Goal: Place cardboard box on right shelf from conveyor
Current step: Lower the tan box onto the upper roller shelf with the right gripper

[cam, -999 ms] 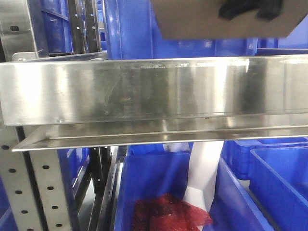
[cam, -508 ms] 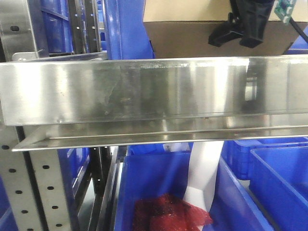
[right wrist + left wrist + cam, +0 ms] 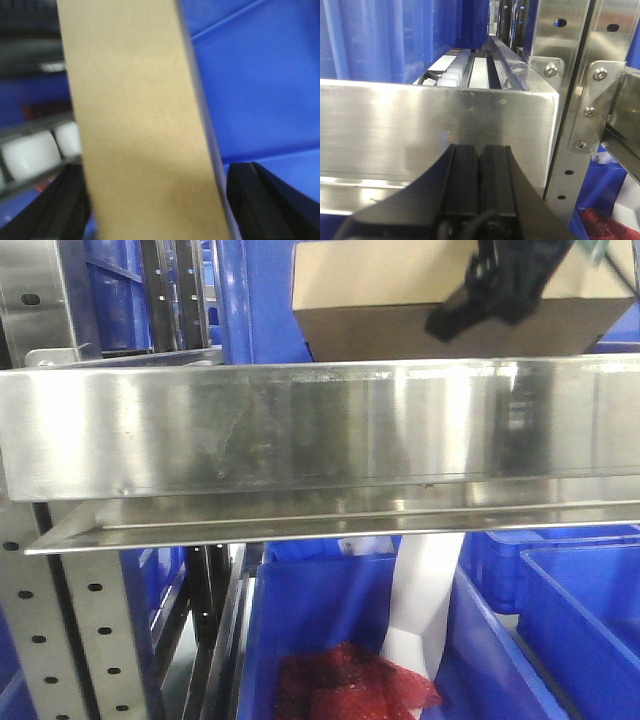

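Front-facing view showed the cardboard box (image 3: 400, 300) held above and behind the broad front lip of the right shelf (image 3: 300, 430), with the right gripper (image 3: 495, 295) clamped across the box's right part. Right wrist view had the box (image 3: 145, 130) filling the gap between the two black fingers (image 3: 265, 200), blue bins (image 3: 260, 80) behind. Left wrist view showed the left gripper (image 3: 480, 180) with jaws pressed together, empty, before a steel lip (image 3: 420, 125).
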Available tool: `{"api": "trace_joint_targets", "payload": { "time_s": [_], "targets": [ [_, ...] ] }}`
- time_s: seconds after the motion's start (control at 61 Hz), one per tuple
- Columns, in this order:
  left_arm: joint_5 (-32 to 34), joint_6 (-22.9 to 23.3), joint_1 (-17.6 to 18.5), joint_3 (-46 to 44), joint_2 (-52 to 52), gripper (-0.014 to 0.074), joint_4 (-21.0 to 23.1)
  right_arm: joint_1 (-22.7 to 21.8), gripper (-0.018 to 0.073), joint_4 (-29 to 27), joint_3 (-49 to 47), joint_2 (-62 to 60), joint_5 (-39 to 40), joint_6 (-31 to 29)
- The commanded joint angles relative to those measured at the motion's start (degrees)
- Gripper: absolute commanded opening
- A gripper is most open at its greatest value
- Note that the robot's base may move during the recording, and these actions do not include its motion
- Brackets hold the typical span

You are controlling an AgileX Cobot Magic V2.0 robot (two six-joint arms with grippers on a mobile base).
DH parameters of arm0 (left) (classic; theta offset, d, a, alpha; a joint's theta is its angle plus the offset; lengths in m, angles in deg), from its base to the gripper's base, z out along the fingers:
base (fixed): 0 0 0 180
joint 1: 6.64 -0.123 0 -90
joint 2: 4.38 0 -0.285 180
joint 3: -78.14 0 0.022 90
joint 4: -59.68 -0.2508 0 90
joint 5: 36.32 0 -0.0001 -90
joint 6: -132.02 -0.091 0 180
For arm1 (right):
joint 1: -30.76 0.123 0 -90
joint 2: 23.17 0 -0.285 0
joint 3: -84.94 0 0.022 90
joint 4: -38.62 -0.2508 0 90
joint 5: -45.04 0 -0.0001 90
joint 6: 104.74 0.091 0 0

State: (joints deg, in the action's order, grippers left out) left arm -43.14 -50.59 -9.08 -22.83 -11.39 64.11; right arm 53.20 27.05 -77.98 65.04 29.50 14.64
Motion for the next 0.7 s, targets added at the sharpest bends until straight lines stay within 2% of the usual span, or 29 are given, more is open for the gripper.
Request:
{"api": "trace_joint_targets", "payload": {
  "time_s": [0.0,0.147,0.295,0.36,0.41,0.524,0.688],
  "targets": [
    [4.92,-0.02,0.35,0.48,0.77,-0.0116,0.34,0.06,0.0624,-4.46,-2.3,-4.16,2.53,3.56],
    [4.92,-0.02,0.35,0.48,0.77,-0.0116,0.34,0.06,0.0624,-8.18,-2.3,-7.44,-0.79,13.25],
    [4.92,-0.02,0.35,0.48,0.77,-0.0116,0.34,0.06,0.0618,-8.24,-0.96,-12.46,-2.64,30.61],
    [4.92,-0.02,0.35,0.48,0.77,-0.0116,0.34,0.06,0.0585,-8.11,0.8,-15.16,-2.1,37.75],
    [4.92,-0.02,0.35,0.48,0.77,-0.0116,0.34,0.06,0.0532,-7.72,2.72,-17.94,-0.92,43.3],
    [4.92,-0.02,0.35,0.48,0.77,-0.0116,0.34,0.06,0.0391,-5.91,7.23,-24.36,2.25,51.66],
    [4.92,-0.02,0.35,0.48,0.77,-0.0116,0.34,0.06,0.0135,-0.08,14.64,-34.34,6.22,58.31]
  ]
}}
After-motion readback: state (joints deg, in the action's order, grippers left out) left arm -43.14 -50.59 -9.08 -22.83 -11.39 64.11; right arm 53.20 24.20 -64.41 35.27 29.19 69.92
